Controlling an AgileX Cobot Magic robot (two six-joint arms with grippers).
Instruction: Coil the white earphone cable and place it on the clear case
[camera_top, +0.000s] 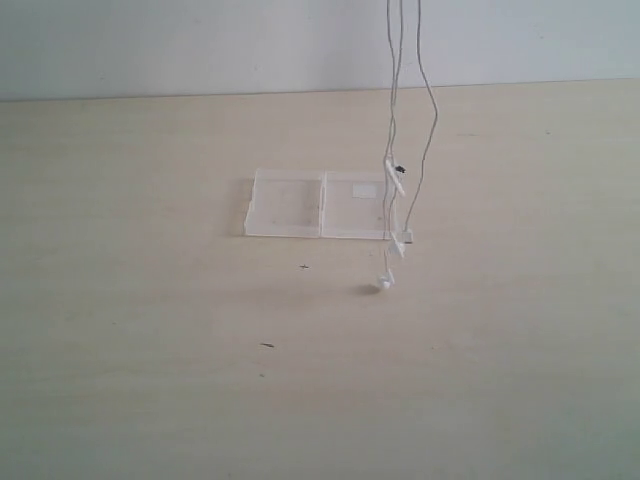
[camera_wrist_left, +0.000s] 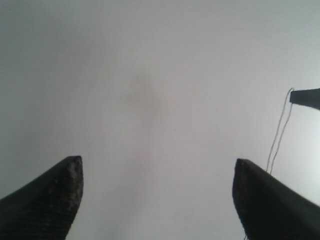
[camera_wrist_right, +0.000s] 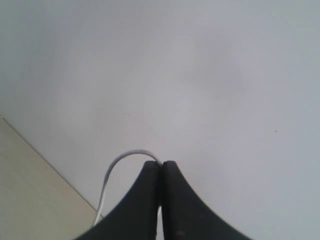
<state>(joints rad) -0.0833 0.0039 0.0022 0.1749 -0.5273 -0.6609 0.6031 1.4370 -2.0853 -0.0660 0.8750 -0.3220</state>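
Observation:
The white earphone cable (camera_top: 396, 120) hangs in several thin strands from above the top edge of the exterior view, its earbuds (camera_top: 384, 283) dangling just over the table. The clear case (camera_top: 320, 204) lies flat behind them, its right half bearing a small white label. Neither gripper shows in the exterior view. My right gripper (camera_wrist_right: 162, 163) is shut on the cable (camera_wrist_right: 125, 156), which loops out from between the black fingertips. My left gripper (camera_wrist_left: 159, 170) is open and holds nothing; it faces the pale wall, with thin cable strands (camera_wrist_left: 280, 131) hanging from the other dark gripper tip (camera_wrist_left: 306, 98) beside it.
A pale wooden table (camera_top: 150, 330) carries only the case and a few small dark specks. A white wall (camera_top: 200, 40) rises behind its far edge.

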